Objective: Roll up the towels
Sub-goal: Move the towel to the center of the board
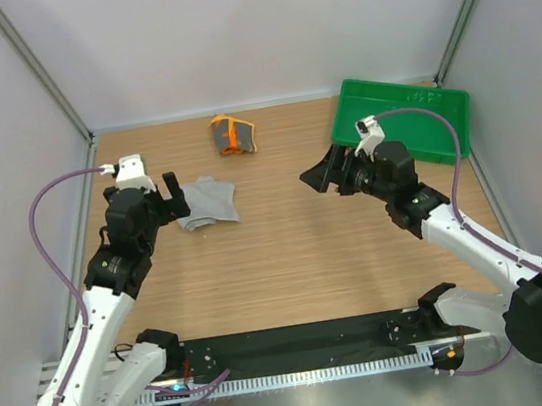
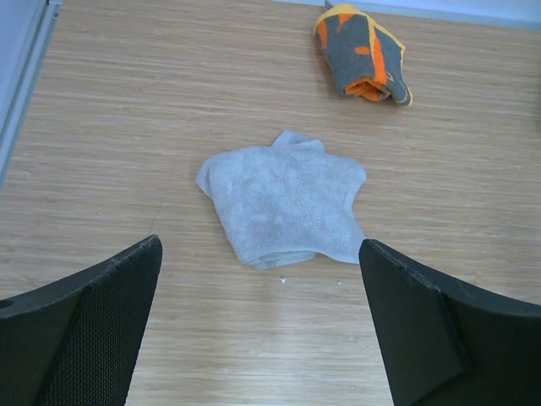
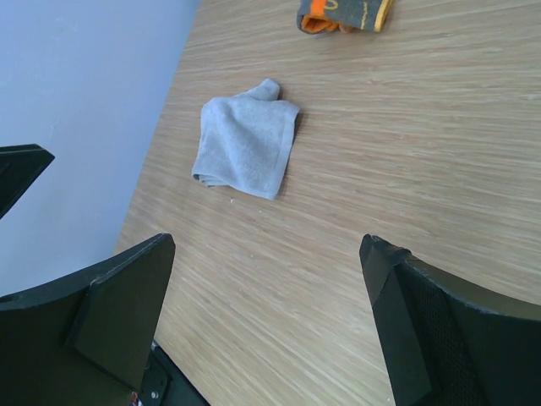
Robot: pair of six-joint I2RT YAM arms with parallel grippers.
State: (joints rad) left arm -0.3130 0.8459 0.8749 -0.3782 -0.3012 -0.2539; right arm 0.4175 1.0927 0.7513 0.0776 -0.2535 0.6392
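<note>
The plain light grey towel [image 1: 208, 203] lies folded flat on the wooden table, left of centre; it also shows in the left wrist view [image 2: 283, 205] and the right wrist view [image 3: 246, 149]. The orange and yellow patterned towel [image 1: 232, 134] lies bundled at the back of the table, grey backing showing [image 2: 363, 55], and at the top edge of the right wrist view [image 3: 342, 14]. My left gripper [image 1: 176, 200] is open and empty just left of the grey towel. My right gripper [image 1: 319, 174] is open and empty, above the table right of centre.
A green plastic tray [image 1: 404, 119] stands at the back right, behind my right arm. White walls and metal posts close in the table on three sides. A black rail [image 1: 301, 342] runs along the near edge.
</note>
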